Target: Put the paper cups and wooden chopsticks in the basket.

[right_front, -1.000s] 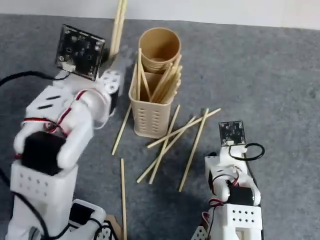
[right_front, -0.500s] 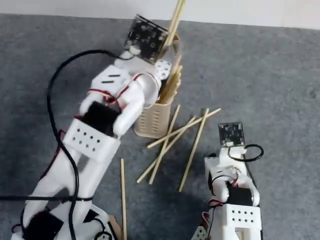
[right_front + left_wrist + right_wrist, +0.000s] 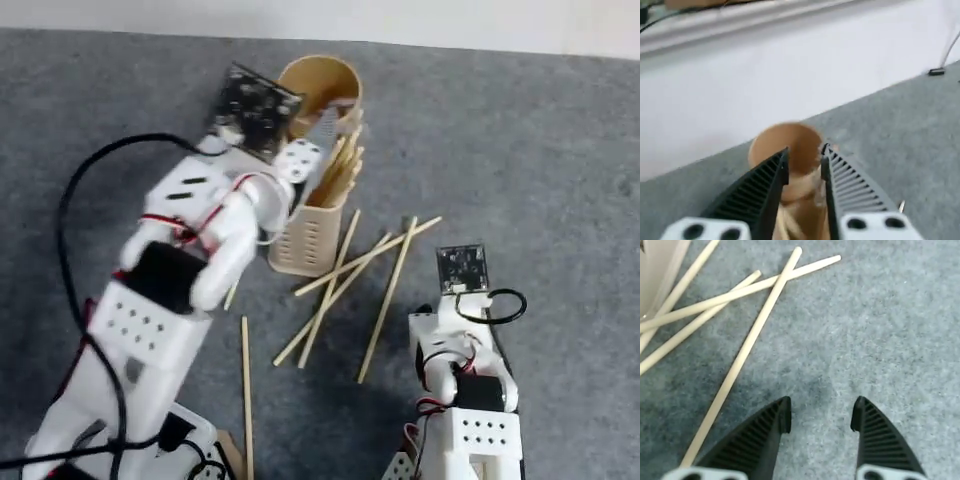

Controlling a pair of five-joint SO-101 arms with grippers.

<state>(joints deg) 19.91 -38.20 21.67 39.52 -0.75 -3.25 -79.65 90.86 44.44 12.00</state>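
A grey table (image 3: 560,150) is spread under everything. The left arm (image 3: 190,250) is stretched across it towards the far edge, and the shorter right arm (image 3: 465,380) is folded near the front edge.

The pale slotted basket (image 3: 305,240) is stood upright directly below the left end effector (image 3: 804,149). A stack of paper cups (image 3: 320,90) is held in the basket's far compartment and is seen just ahead of and beneath that end effector's fingertips. A bundle of chopsticks (image 3: 340,170) is leaned in the basket beside the cups, under the same end effector. The left end effector is released: its fingers are parted by a narrow gap, and nothing is seen gripped between them.

Loose chopsticks (image 3: 350,280) are crossed over one another on the table, between the basket and the right end effector (image 3: 821,407) and just ahead of it. One of them is laid close to one of its fingers (image 3: 767,432) without being touched. A single chopstick (image 3: 246,390) is laid apart from the pile, beside the left arm's base and well away from both end effectors.

The right end effector is released, its fingers spread wide above bare table with nothing between them.
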